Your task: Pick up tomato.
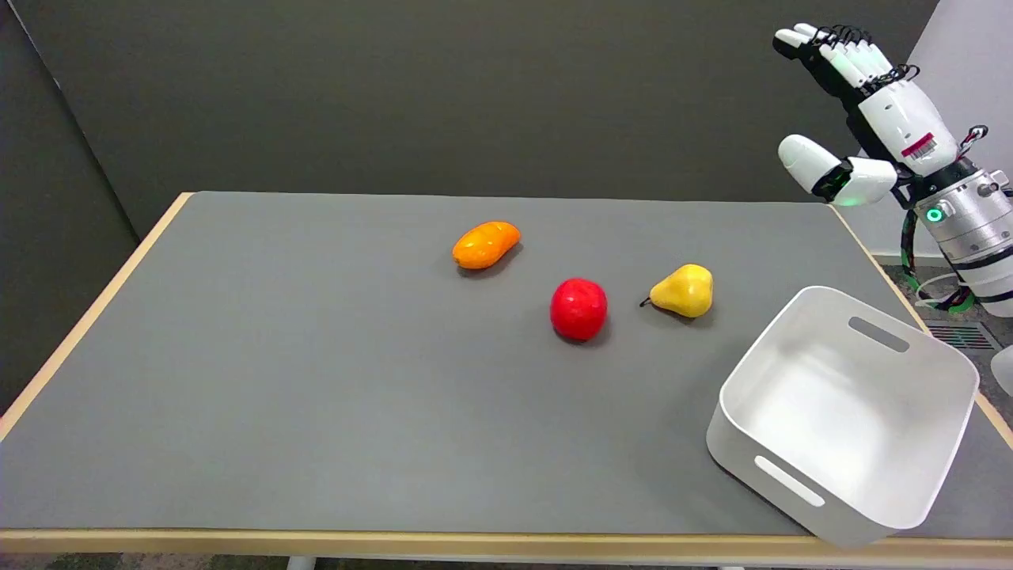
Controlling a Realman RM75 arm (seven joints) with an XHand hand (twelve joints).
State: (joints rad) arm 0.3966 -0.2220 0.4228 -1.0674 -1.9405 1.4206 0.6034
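Hovering robot hand [870, 119] (fingers spread), tomato [578, 308] apart

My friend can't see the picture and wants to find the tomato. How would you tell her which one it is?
Start at the big white bin on the grey table's right side, then look left to three fruits lying apart. The tomato is the middle one, just left of the yellow pear. It is the only round, bright red one; the orange fruit is longer.

Right hand [866, 119] raised high, fingers spread, holding nothing.
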